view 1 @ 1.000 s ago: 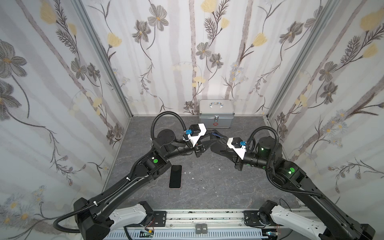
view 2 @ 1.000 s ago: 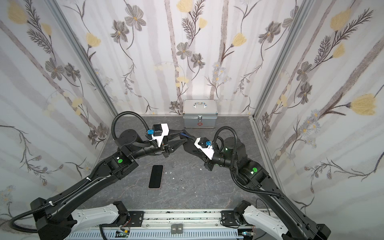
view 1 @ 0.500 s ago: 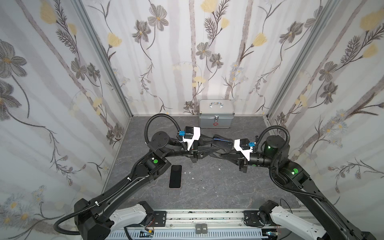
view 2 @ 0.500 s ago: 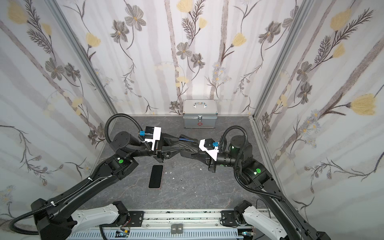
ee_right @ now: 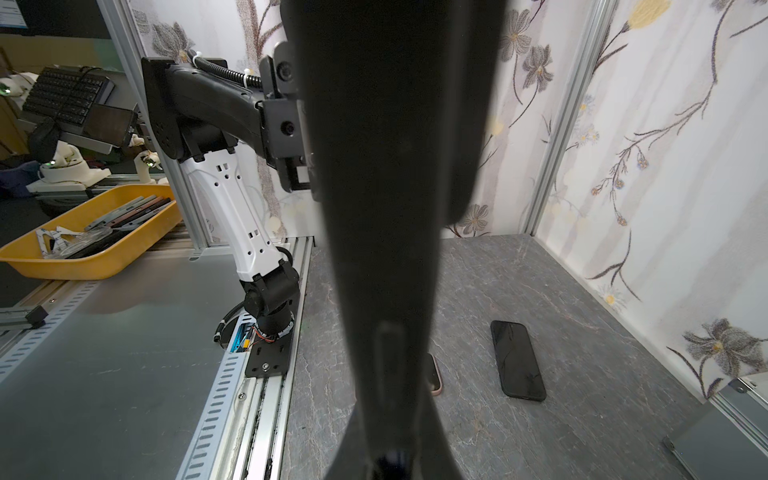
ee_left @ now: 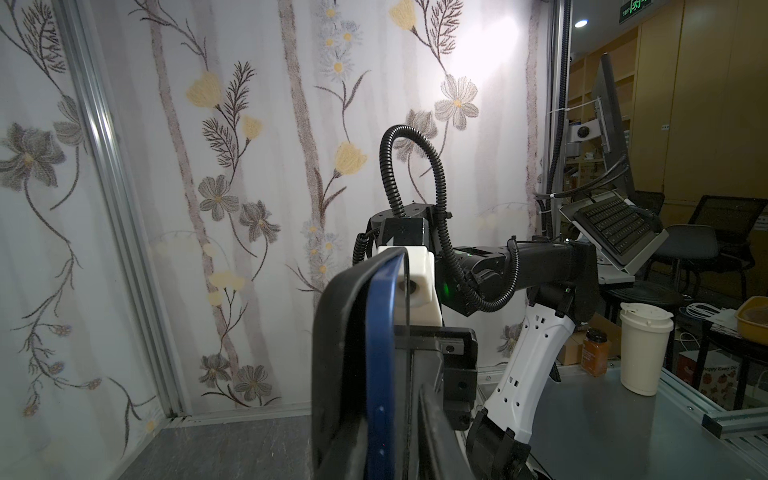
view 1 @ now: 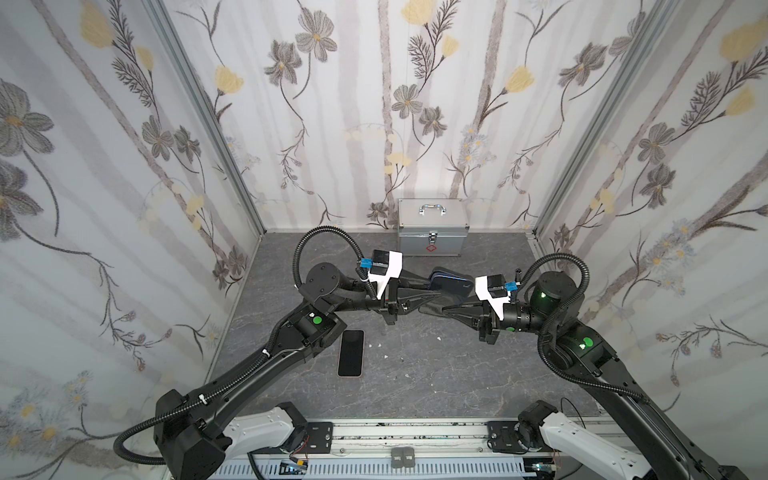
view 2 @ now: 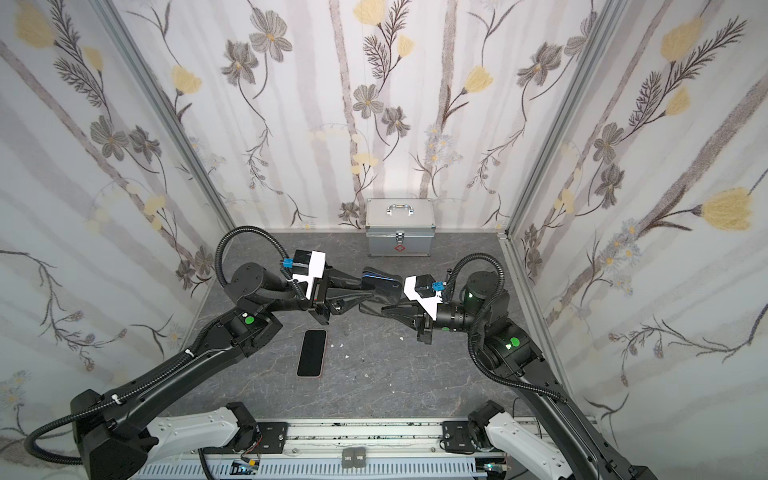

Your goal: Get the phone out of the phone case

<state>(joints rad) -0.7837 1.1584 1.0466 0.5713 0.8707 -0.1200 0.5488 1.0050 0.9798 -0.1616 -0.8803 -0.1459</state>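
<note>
Stage: extraction begun, not finished | black soft phone case aloft between arms, blue-rimmed phone inside, not freed | left gripper pinched narrowly on case end | right gripper clamped on its lower flap | remaining: separate them.

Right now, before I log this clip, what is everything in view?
phone case: one, black with a blue edge, in the air between the grippers
pink-rimmed phone: one, black screen, flat on the table by the left arm
second phone: one, black, on the table; only the right wrist view shows it
metal box: one, silver, against the back wall
white scraps: a few, on the table
table: one, grey marbled
yellow tray: one, outside the cell
left gripper: black, at one end of the case
right gripper: black, shut on the case
</note>
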